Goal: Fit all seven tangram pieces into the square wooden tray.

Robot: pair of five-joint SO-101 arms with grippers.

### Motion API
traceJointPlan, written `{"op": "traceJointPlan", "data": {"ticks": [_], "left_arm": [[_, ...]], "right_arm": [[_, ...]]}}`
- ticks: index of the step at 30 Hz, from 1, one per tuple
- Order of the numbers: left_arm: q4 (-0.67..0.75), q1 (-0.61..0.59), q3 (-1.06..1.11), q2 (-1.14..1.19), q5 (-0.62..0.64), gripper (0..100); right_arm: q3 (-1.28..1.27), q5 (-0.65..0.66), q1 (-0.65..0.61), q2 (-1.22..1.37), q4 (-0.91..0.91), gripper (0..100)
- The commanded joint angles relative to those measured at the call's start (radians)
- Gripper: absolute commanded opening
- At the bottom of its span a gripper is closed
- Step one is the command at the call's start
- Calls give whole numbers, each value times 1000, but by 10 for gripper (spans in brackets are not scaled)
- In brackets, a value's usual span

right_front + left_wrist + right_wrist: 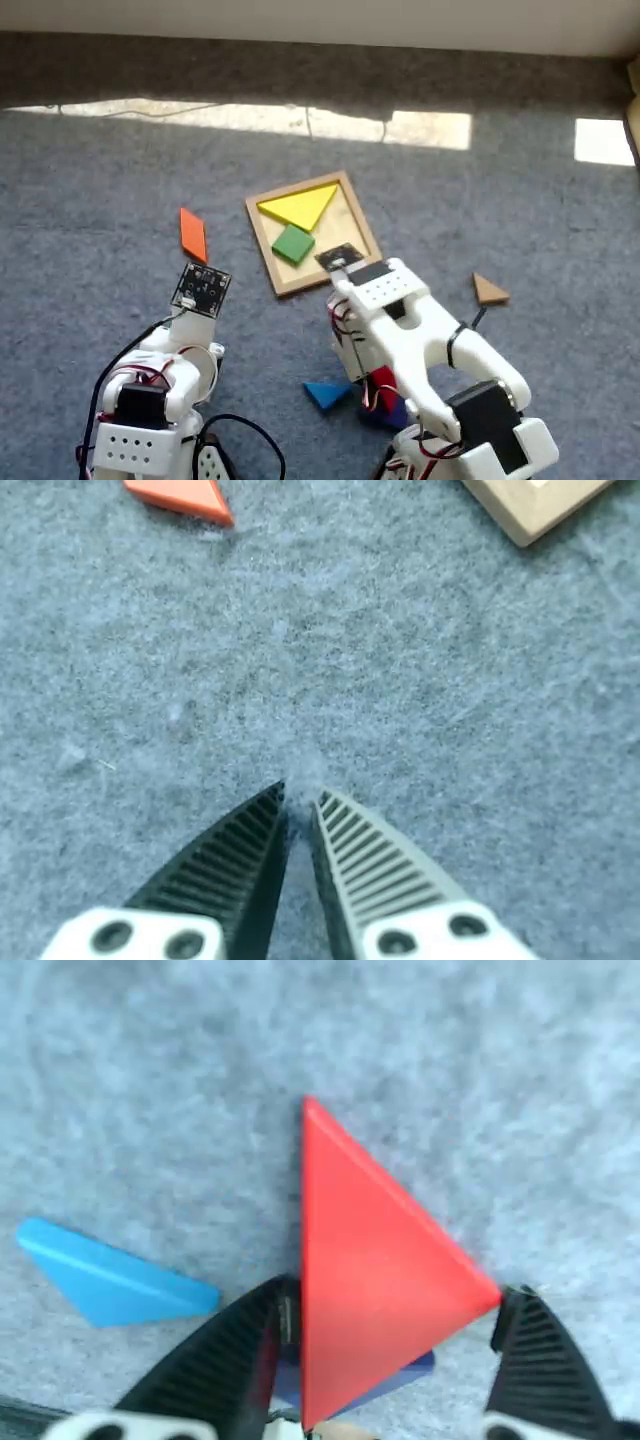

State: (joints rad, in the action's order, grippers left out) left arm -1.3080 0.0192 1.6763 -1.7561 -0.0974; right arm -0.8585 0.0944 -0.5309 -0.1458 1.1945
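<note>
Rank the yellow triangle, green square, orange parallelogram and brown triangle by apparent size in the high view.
1. yellow triangle, clearly largest.
2. green square and orange parallelogram, too alike to separate.
3. brown triangle, smallest.

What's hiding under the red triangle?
A darker blue piece peeks out from under the red triangle. Most of it is covered, so its shape can't be told.

Plain red triangle [370,1260] between fingers of right gripper [398,1298]; pale blue triangle [110,1280] just beside, darker blue piece [400,1372] peeking from underneath.
</note>
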Motion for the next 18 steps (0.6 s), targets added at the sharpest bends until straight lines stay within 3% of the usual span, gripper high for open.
{"op": "traceJointPlan", "data": {"ticks": [1, 18], "left_arm": [[2, 13, 21, -21, 9, 6], [2, 13, 21, -21, 9, 6]], "right_arm": [[50, 117, 93, 1, -31, 195], [51, 130, 111, -1, -21, 150]]}}
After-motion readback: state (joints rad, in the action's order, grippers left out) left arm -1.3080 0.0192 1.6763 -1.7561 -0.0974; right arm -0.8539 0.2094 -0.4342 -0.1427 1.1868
